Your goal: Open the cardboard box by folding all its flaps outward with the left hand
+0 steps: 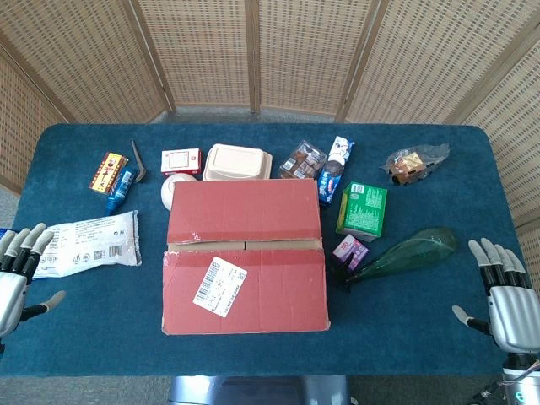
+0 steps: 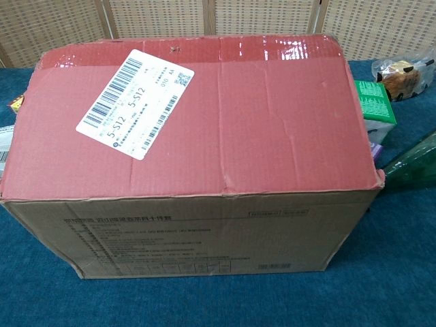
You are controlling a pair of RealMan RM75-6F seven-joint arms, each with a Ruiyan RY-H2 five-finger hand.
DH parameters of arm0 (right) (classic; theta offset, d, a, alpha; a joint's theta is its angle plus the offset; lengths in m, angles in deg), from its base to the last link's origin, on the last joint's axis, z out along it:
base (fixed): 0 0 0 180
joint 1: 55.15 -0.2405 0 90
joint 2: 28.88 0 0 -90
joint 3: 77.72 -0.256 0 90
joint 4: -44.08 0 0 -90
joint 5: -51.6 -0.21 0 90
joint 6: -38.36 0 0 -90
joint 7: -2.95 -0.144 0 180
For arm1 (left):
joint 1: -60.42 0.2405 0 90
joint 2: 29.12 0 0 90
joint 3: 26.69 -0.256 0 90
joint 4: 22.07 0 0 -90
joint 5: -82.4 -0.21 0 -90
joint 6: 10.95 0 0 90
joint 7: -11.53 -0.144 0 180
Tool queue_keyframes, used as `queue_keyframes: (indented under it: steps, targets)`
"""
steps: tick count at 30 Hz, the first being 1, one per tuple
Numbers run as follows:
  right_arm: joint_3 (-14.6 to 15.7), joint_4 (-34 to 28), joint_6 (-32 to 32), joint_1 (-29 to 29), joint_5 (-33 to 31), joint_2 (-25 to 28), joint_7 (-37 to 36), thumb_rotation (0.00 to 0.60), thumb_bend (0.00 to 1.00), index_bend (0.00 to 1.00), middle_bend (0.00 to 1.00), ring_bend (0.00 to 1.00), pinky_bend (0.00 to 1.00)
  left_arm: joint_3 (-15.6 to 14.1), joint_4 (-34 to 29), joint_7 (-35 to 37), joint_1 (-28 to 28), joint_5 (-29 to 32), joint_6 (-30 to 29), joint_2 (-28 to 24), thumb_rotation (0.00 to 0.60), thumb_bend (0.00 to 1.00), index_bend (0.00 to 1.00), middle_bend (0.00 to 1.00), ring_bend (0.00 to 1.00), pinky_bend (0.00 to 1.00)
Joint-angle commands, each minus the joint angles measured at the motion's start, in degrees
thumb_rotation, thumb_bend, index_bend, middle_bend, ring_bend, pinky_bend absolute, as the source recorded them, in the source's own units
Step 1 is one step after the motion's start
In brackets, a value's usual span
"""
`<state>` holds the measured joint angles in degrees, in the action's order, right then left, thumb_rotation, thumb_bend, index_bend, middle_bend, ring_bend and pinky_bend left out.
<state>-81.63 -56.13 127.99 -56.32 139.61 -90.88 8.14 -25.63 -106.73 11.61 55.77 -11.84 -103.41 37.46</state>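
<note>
Box: A cardboard box (image 1: 245, 257) sits closed at the middle of the blue worktop (image 1: 101, 337), near its front edge, its top flaps lying flat and coloured red.
Flaps: In the head view two red panels meet along a seam across the box, with a thin strip of bare brown card showing at the join.
Label: A white shipping label (image 1: 220, 286) with barcodes is stuck askew on the front flap, left of the box's centre; in the chest view it (image 2: 135, 103) reads large and tilted.
Front wall: The chest view shows the box's plain brown side (image 2: 191, 235) with small printed text, and its edges scuffed and slightly crumpled at the right corner.
Left hand: The left hand (image 1: 18, 274) hovers well left of the box at the worktop's edge, fingers spread apart and holding nothing.
Right hand: The right hand (image 1: 504, 299) hangs well right of the box, fingers likewise apart, with nothing in them.
Left of the box: A white printed pouch (image 1: 91, 243) lies flat between the box and the left hand.
Right of the box: A green plastic bag (image 1: 405, 251) lies on the worktop, a green carton (image 1: 363, 209) just behind it.
Behind the box: A beige clamshell container (image 1: 237, 162), a small red-and-white packet (image 1: 181, 160) and a blue tube (image 1: 121, 190) line the far side, with a woven screen (image 1: 253, 51) beyond.
</note>
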Motion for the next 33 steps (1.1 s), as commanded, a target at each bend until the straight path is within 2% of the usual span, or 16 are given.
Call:
queue_keyframes:
  steps: [1, 7, 13, 19, 24, 27, 33]
  targets:
    - [0.05, -0.05, 0.00, 0.00, 0.12, 0.02, 0.01, 0.600, 0.07, 0.00, 0.00, 0.00, 0.09, -0.02, 0.04, 0.02, 0.06, 0.00, -0.09, 0.02, 0.600, 0.06, 0.00, 0.00, 0.00, 0.04]
    - [0.11, 0.08, -0.09, 0.04, 0.05, 0.17, -0.23, 0.600, 0.07, 0.00, 0.00, 0.00, 0.09, 0.02, -0.59, -0.08, -0.10, -0.28, -0.12, 0.00, 0.600, 0.06, 0.00, 0.00, 0.00, 0.05]
    - [-0.15, -0.60, -0.07, 0.07, -0.32, 0.73, -1.38, 0.600, 0.07, 0.00, 0.00, 0.00, 0.09, 3.43, -4.51, -0.83, -3.25, -0.27, 0.64, -1.21, 0.600, 0.06, 0.00, 0.00, 0.00, 0.06]
    - [-0.47, -0.59, -1.10, -0.33, -1.46, 0.77, -1.42, 0.600, 0.07, 0.00, 0.00, 0.00, 0.09, 6.95, -10.70, -3.28, -8.54, 1.43, 6.38, -2.96, 0.600, 0.06, 0.00, 0.00, 0.00, 0.06]
    - [-0.94, -0.27, -1.51, -0.40, -2.71, 1.06, -2.43, 0.600, 0.07, 0.00, 0.00, 0.00, 0.09, 8.50, -13.23, -6.11, -12.46, 2.81, 11.53, -2.89, 0.600, 0.06, 0.00, 0.00, 0.00, 0.06]
    - [-0.88, -0.32, -1.43, -0.34, -2.53, 1.23, -2.93, 0.600, 0.07, 0.00, 0.00, 0.00, 0.09, 8.46, -13.27, -5.86, -15.16, 1.82, 14.82, -2.17, 0.600, 0.05, 0.00, 0.00, 0.00, 0.05]
    - [-0.53, -0.17, -1.58, -0.43, -1.97, 0.94, -2.18, 0.600, 0.07, 0.00, 0.00, 0.00, 0.09, 9.34, -10.98, -5.89, -19.07, 1.05, 17.64, 0.66, 0.600, 0.05, 0.00, 0.00, 0.00, 0.05]
